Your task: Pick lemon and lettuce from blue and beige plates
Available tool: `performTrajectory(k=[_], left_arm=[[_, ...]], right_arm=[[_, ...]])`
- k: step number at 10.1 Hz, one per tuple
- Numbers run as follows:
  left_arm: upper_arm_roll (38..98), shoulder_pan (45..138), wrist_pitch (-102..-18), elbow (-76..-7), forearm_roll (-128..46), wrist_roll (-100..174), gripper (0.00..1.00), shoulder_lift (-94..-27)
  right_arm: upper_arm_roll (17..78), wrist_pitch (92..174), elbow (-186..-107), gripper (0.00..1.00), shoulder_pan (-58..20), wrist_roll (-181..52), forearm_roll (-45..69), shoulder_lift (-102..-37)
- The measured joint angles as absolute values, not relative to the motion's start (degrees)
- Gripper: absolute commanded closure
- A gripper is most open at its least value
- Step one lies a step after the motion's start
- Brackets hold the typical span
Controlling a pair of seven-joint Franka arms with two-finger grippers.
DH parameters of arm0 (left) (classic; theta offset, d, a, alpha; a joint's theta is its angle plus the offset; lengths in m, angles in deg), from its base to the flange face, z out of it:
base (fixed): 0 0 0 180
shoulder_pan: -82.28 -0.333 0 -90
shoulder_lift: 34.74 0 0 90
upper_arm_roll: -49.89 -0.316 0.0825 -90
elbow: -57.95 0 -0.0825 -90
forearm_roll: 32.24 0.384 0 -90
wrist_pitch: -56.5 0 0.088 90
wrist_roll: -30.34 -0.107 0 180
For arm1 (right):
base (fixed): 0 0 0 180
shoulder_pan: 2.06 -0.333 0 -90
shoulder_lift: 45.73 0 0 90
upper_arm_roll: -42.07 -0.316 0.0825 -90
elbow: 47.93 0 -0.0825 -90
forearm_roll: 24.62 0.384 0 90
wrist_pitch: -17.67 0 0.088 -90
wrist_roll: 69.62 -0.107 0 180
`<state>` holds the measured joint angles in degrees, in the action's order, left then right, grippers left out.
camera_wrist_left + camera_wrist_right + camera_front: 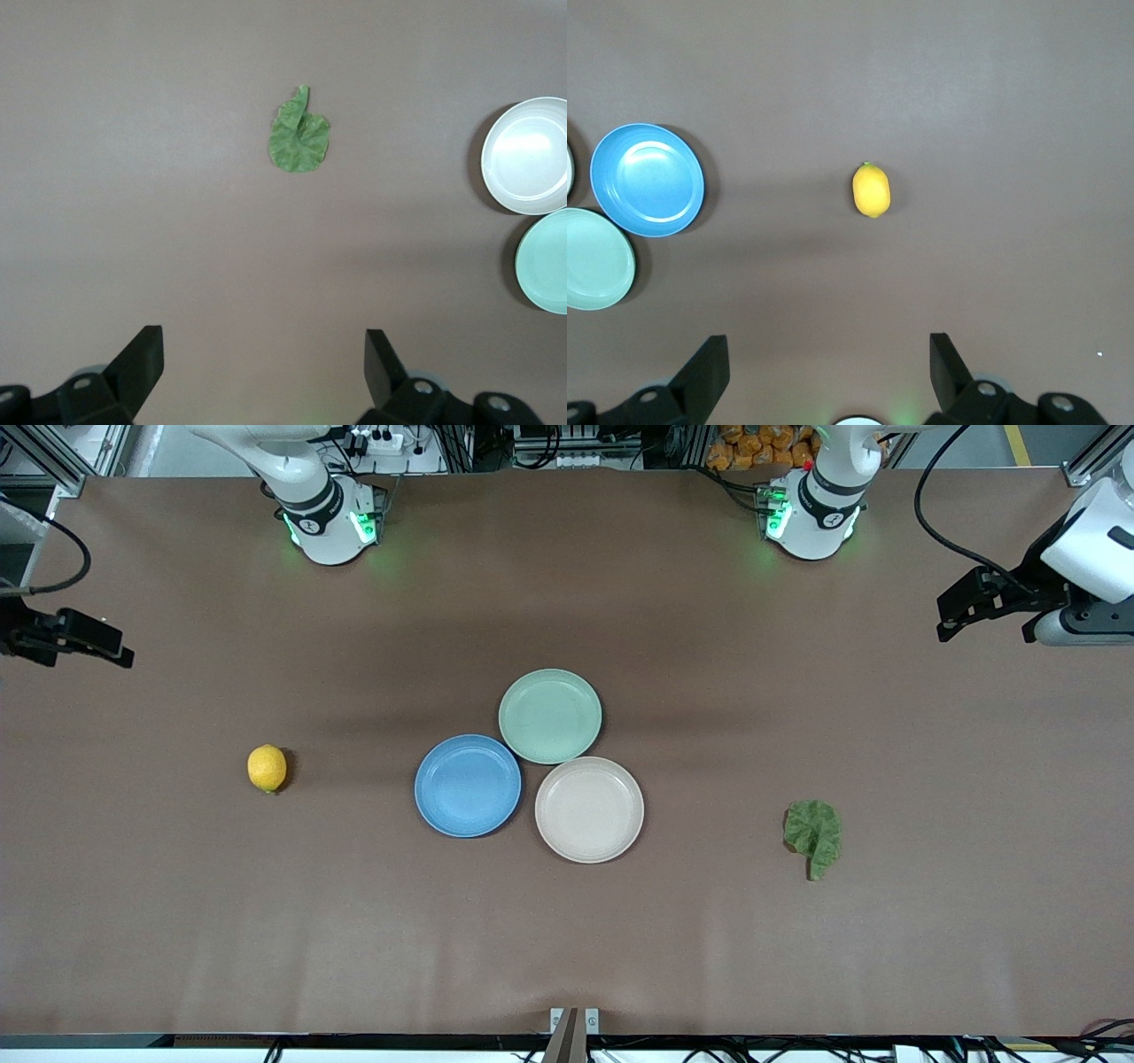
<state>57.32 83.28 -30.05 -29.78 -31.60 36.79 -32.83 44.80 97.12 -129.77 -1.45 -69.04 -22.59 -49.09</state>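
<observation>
The lemon (267, 768) lies on the bare table toward the right arm's end, apart from the plates; it also shows in the right wrist view (871, 189). The lettuce (815, 835) lies flat on the table toward the left arm's end and shows in the left wrist view (299, 142). The blue plate (468, 786) and beige plate (589, 810) sit side by side mid-table, both empty. My left gripper (983, 633) hangs open and empty at its end of the table (264, 354). My right gripper (84, 655) hangs open and empty at its end (828, 359).
A mint-green plate (550, 716), empty, touches the blue and beige plates and lies farther from the front camera. The brown table (567, 939) spreads wide around everything. The arm bases stand along the table's top edge.
</observation>
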Motion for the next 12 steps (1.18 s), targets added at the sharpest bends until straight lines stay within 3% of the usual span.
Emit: performTrajectory(k=[4, 12], left_arm=[[57.42, 83.57, -28.65, -28.39, -31.63, 36.78, 0.0, -32.86], [57.41, 83.61, -28.63, -27.69, -32.14, 36.78, 0.0, -32.87]], right_arm=[[44.79, 92.41, -129.45, 0.0, -1.44, -69.11, -22.59, -43.9], [44.68, 95.59, -129.91, 0.0, -1.18, -72.03, -22.89, -43.05]])
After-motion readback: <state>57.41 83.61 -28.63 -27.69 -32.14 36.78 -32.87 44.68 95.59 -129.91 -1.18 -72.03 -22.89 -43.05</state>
